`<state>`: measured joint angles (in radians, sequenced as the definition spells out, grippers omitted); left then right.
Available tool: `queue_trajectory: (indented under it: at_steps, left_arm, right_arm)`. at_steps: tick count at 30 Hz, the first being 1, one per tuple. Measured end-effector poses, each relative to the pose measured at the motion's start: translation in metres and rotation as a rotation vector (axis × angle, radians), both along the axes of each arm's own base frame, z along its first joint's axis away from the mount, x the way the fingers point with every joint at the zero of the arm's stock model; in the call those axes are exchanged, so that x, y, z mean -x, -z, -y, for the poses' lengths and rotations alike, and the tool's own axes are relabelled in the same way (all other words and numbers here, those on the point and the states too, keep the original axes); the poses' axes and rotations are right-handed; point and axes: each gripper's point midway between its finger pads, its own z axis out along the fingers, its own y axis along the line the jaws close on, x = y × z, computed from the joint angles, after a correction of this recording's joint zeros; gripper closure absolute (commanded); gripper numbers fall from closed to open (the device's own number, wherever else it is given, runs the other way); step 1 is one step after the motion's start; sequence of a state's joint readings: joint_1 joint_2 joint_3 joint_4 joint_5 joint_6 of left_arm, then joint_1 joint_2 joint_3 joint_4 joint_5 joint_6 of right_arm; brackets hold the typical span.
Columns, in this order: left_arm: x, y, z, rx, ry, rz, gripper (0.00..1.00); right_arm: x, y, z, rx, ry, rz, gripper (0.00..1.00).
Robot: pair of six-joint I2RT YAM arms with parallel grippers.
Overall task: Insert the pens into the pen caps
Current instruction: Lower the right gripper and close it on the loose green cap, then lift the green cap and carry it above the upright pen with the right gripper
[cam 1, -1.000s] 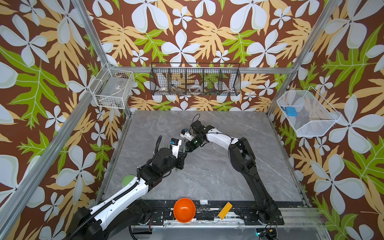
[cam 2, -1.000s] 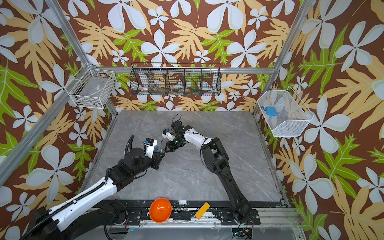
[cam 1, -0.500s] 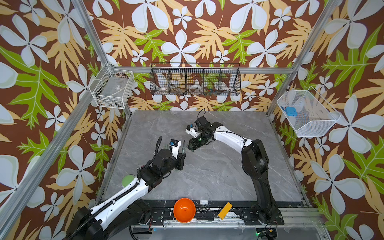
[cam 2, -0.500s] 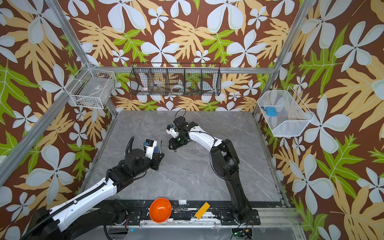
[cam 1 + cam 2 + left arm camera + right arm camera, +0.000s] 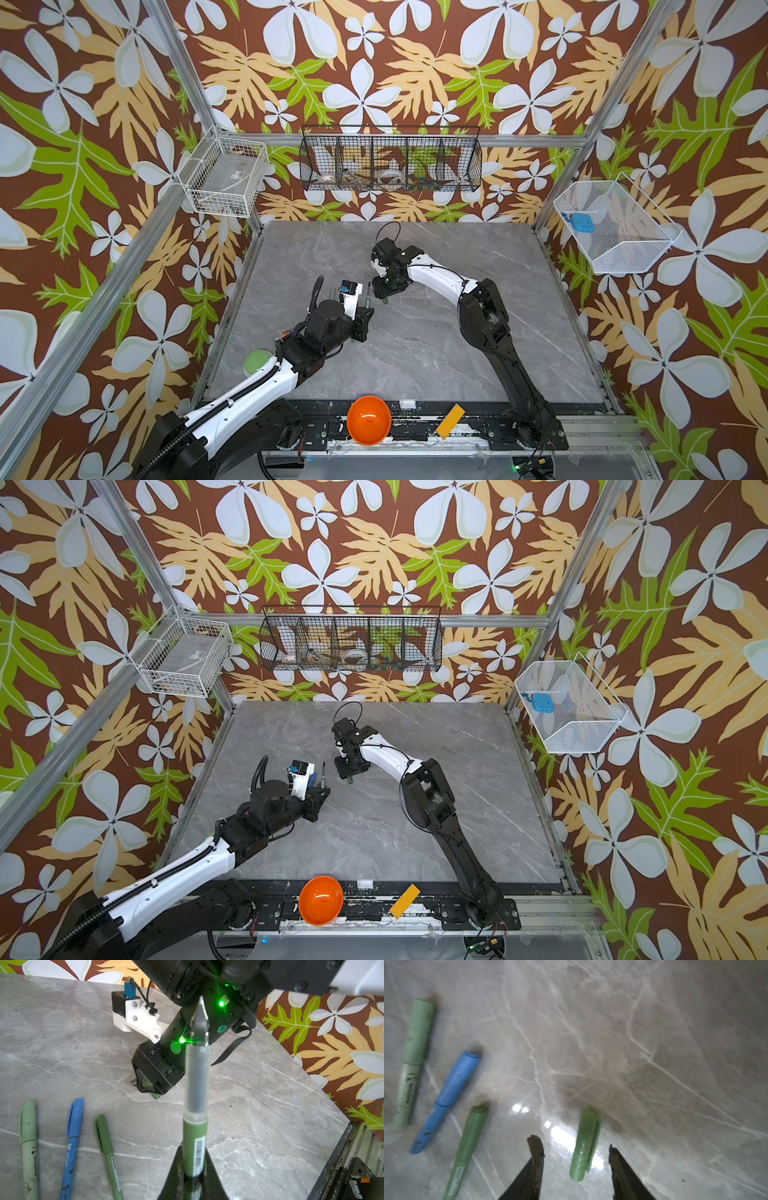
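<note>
- Left claw [image 5: 194, 1159] clenched on an uncapped green pen [image 5: 195, 1088], tip pointing away.
- Right claw [image 5: 574, 1145] released, jaws straddling a green cap [image 5: 588, 1124] lying near the desk's [image 5: 415, 353] middle.
- Three capped pens [image 5: 71, 1142] lie nearby.

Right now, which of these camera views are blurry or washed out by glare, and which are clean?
Right wrist view: motion-blurred throughout, with white glare patches on the table beside the loose pen cap. Left wrist view: mostly sharp, though the green lights throw flare streaks near the tip of the held pen. Both top views: sharp and evenly lit.
</note>
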<state>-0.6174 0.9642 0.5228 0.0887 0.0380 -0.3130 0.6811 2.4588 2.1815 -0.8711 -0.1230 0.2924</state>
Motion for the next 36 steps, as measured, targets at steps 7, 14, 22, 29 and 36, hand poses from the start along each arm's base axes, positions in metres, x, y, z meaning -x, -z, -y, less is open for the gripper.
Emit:
queue_trajectory:
  at_steps: [7,14,22,29,36]
  left_arm:
    - [0.001,0.003,0.0,0.001,0.005,-0.004,1.0]
    - [0.002,0.002,0.0,0.002,0.003,-0.001,1.0]
    - [0.002,0.002,-0.004,-0.001,-0.01,0.005,1.0]
    - [0.0,-0.001,-0.003,0.007,-0.01,0.019,1.0]
    - [-0.006,0.008,0.002,0.006,-0.006,0.021,1.0]
  right_arm:
    - [0.0,0.013,-0.003,0.03,0.014,-0.008,0.54]
    - [0.0,0.017,-0.008,0.049,0.005,0.006,0.63]
    - [0.0,0.021,-0.003,0.099,-0.009,0.032,0.73]
    - [0.0,0.017,-0.001,0.1,-0.015,0.043,0.8]
    - [0.012,-0.002,0.02,0.078,-0.019,0.053,0.83]
